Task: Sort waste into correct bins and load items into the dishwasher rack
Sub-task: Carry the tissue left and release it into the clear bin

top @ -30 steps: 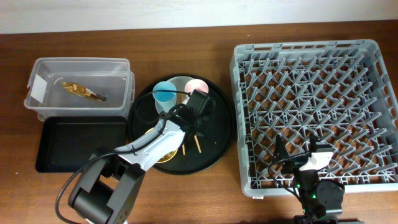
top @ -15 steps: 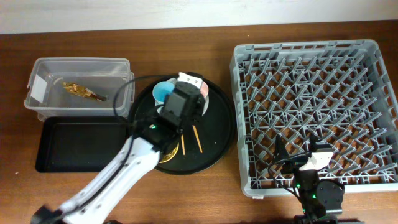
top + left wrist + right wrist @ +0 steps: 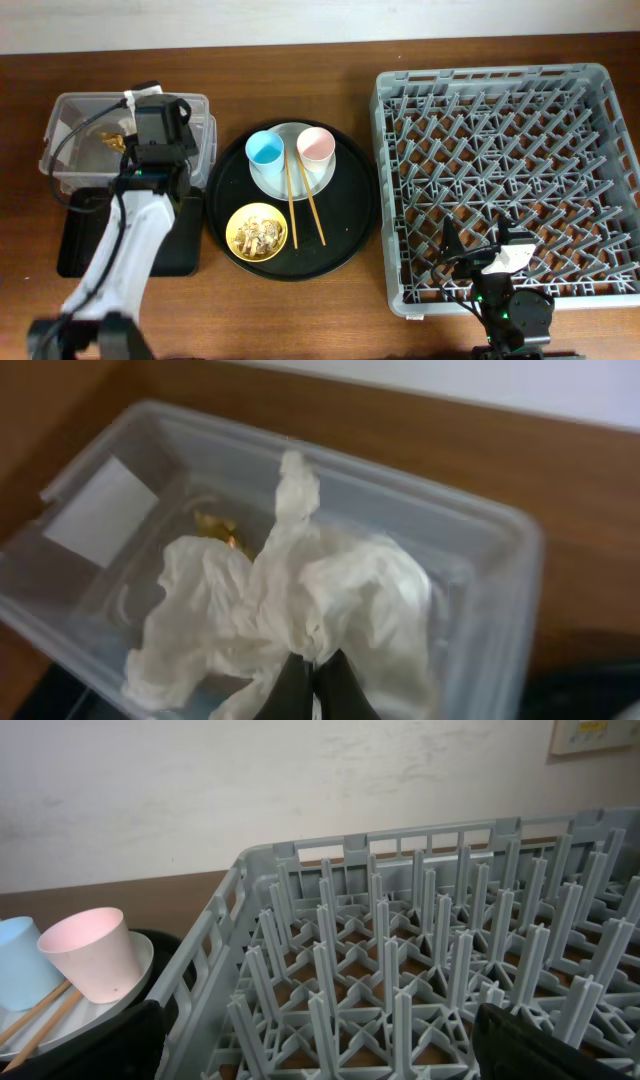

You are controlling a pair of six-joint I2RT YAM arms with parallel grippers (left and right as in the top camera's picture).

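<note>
While the left pincer (image 3: 312, 678) is pressed together on the tissue (image 3: 290, 595), it holds the tissue up over the tub (image 3: 440, 510). The tissue is white and all crumpled. It hangs above the open top of the tub, and I cannot tell if it touches the tub. Down in the tub lies the wrapper (image 3: 215, 525). It is gold-brown and partly hidden behind the tissue.

From above, the left arm reaches over the black tray (image 3: 85, 240). That tray lies on the desk (image 3: 300, 80) right beside the tub, on the robot's side of it.

The round tray (image 3: 350, 215) sits between the tub and the rack (image 3: 480, 75). On its far half is the plate (image 3: 270, 183). The blue cup (image 3: 264, 148) and the pink cup (image 3: 316, 144) stand on the plate side by side, mouths up. The chopsticks (image 3: 300, 205) lie with one end on the plate between the cups and the other end on the round tray. Just beside them is the yellow bowl (image 3: 235, 222), and the scraps (image 3: 258, 235) are in it.

The rack takes up the right side of the desk. The right pincer (image 3: 315, 1013) is spread wide and pinches nothing. It sits low at the near edge of the rack, facing across the pegs.
</note>
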